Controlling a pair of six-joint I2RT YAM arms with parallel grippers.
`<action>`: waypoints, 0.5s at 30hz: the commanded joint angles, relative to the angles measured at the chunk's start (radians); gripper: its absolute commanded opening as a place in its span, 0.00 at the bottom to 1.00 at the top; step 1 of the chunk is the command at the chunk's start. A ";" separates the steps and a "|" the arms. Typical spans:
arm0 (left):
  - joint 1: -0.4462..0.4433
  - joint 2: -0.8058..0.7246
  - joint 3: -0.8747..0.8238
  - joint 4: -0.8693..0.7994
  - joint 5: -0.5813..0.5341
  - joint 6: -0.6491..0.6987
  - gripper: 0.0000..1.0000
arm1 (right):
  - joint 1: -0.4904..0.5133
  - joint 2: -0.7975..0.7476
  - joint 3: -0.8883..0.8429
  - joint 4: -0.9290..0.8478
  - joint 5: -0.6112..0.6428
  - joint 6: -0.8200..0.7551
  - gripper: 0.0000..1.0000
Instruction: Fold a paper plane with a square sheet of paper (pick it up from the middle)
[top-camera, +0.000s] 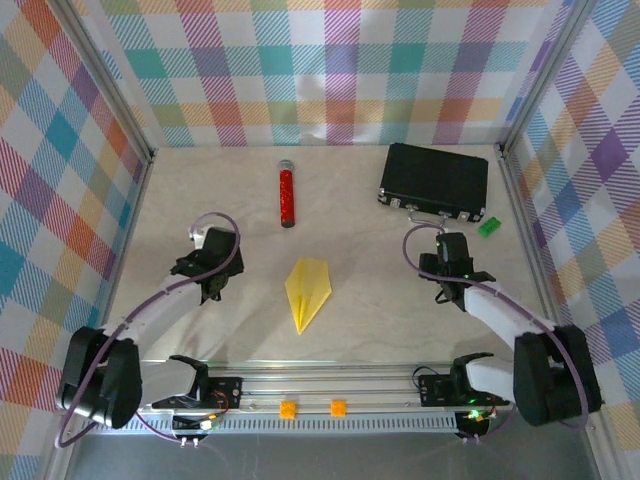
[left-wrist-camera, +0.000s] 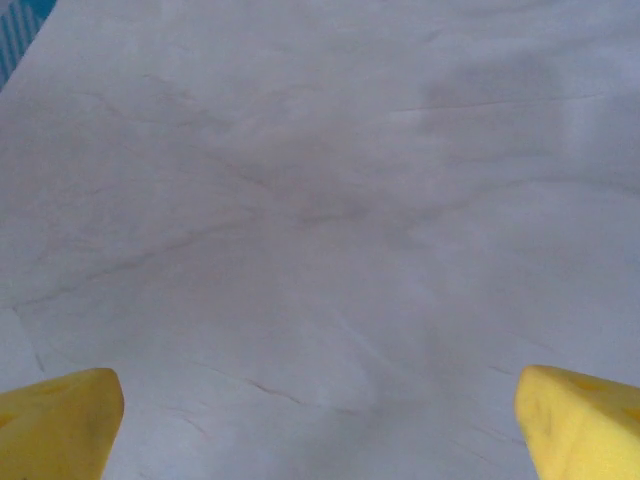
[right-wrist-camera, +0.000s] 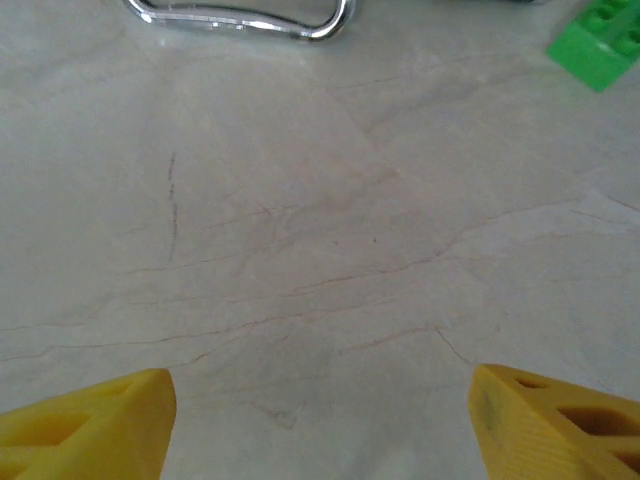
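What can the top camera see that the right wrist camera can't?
Top camera: the creased bright yellow paper plane and the red cylinder. Right wrist camera: the right gripper with its yellow fingertips close up, spread open. Both: the small green block, the pale marbled table, and the black case, though the wrist catches just its silver handle.

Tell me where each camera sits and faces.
Top external: above, behind the bases, looking down on table, paper plane, both arms.
Left wrist: behind the left end effector, facing the table; its yellow fingertips show.
Right wrist: behind the right end effector, fingertips showing, facing the case handle and green block.
Top and right wrist share the green block.
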 joint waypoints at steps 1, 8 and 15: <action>0.090 0.090 -0.055 0.356 0.058 0.171 1.00 | -0.038 0.079 -0.024 0.378 -0.134 -0.135 0.78; 0.112 0.274 -0.153 0.965 0.164 0.341 1.00 | -0.067 0.252 -0.001 0.682 -0.348 -0.298 0.80; 0.184 0.368 -0.303 1.297 0.298 0.298 1.00 | -0.189 0.350 -0.113 0.991 -0.473 -0.175 0.82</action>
